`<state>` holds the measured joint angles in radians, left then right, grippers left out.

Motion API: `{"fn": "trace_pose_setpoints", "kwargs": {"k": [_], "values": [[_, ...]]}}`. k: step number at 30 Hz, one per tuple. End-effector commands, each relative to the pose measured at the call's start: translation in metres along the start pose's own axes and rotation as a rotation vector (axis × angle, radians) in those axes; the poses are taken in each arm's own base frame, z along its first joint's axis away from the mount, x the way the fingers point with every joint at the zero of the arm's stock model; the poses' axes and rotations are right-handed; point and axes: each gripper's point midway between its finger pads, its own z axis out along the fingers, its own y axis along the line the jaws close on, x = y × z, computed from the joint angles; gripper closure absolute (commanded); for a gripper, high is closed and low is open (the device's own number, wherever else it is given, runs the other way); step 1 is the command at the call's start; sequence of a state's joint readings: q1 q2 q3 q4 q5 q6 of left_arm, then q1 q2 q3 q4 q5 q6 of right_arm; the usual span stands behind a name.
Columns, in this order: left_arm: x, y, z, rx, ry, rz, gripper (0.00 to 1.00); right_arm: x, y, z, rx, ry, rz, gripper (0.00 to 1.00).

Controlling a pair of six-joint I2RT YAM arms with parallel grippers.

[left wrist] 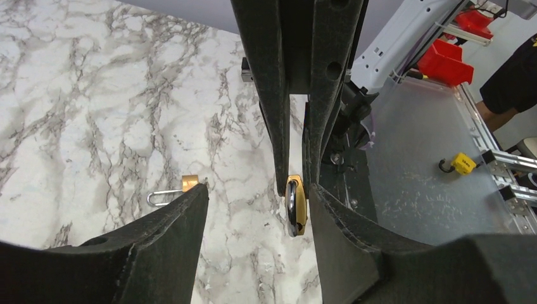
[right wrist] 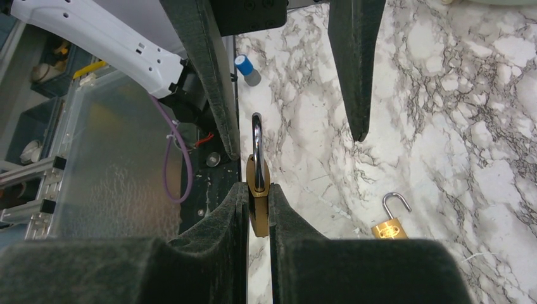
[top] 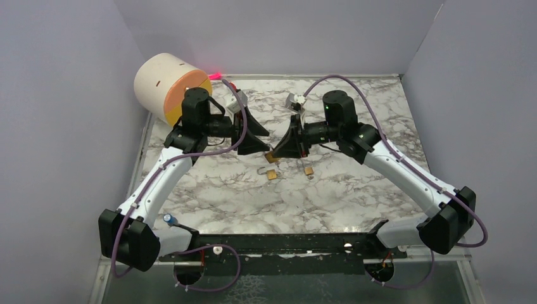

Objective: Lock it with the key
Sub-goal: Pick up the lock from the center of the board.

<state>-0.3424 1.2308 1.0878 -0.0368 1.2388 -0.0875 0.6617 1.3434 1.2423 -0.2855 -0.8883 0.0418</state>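
Note:
My right gripper point(right wrist: 257, 183) is shut on the body of a brass padlock point(right wrist: 258, 215), with the steel shackle point(right wrist: 256, 136) sticking out past the fingertips. In the top view this gripper point(top: 280, 150) meets my left gripper point(top: 262, 143) at the table's middle, with the held padlock point(top: 271, 156) between them. My left gripper point(left wrist: 258, 190) is open. The held padlock point(left wrist: 296, 206) hangs edge-on between its fingers, close to the right finger point(left wrist: 329, 209). I cannot tell whether they touch. No key shows in any view.
Two more brass padlocks point(top: 272, 175) point(top: 309, 171) lie on the marble, one with its shackle open point(right wrist: 388, 225). A pink and orange cylinder point(top: 168, 85) stands at the back left. A blue-capped item point(top: 169, 218) sits by the left arm's base.

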Motion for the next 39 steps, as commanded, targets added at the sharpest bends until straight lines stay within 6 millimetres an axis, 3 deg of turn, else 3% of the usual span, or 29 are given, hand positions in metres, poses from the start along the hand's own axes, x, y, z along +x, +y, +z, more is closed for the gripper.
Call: {"fn": "trace_pose_setpoints", "kwargs": {"k": [1, 6, 9, 12, 20, 27, 34, 39], "values": [[0.005, -0.004, -0.003, 0.008, 0.038, 0.046, 0.41, -0.014, 0.007, -0.001, -0.027, -0.030, -0.035, 0.99], [0.009, -0.005, -0.001, 0.028, 0.045, 0.033, 0.48, -0.014, 0.007, -0.002, -0.028, -0.029, -0.036, 0.99], [0.008, -0.006, -0.001, 0.031, 0.044, 0.039, 0.70, -0.014, 0.007, -0.002, -0.030, -0.029, -0.036, 0.99], [0.008, -0.009, -0.001, 0.044, 0.044, 0.045, 1.00, -0.012, 0.007, -0.001, -0.038, -0.023, -0.030, 0.99], [0.003, -0.023, -0.002, 0.109, 0.017, 0.090, 1.00, -0.005, -0.003, 0.003, -0.014, 0.010, -0.017, 0.99], [-0.024, 0.001, -0.007, -0.054, -0.110, 0.095, 1.00, -0.012, -0.041, -0.011, 0.270, -0.034, -0.024, 0.62], [-0.057, 0.015, -0.019, -0.201, -0.280, 0.088, 1.00, -0.020, -0.062, -0.030, 0.408, -0.197, -0.017, 0.47], [-0.077, 0.016, -0.027, -0.258, -0.440, 0.051, 1.00, -0.042, -0.063, -0.051, 0.412, -0.380, -0.102, 0.34]]}}
